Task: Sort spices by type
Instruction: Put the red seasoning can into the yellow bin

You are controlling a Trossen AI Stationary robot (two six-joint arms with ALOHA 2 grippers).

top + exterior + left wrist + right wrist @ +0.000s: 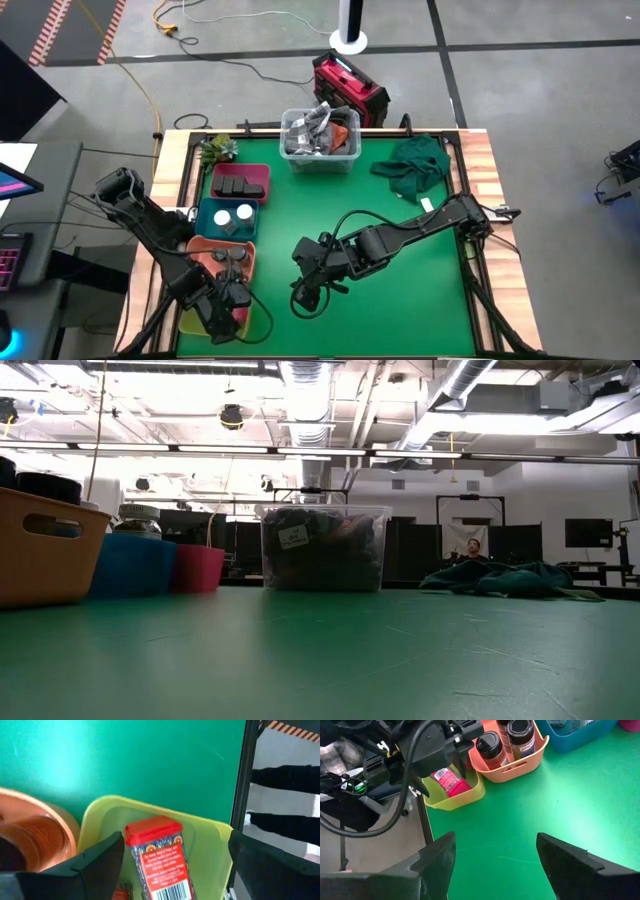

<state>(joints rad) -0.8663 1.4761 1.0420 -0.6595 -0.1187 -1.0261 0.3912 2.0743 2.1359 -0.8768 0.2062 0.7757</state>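
- In the high view the left gripper [228, 305] hangs over the yellow tray [190, 322] at the lower left; its fingers [95, 857] are spread wide and grip nothing.
- A pink-red box [159, 857] lies in that tray between them, apparently just let go, near the tray's far wall.
- To finish well, lift straight up so neither finger drags the box or catches the rim.
- The right gripper [308, 290] waits high over the green table [400, 300] at lower centre, fingers [432, 857] wide apart and empty.
- Dark round jars [492, 750] stand in the orange tray [520, 767] just beside.
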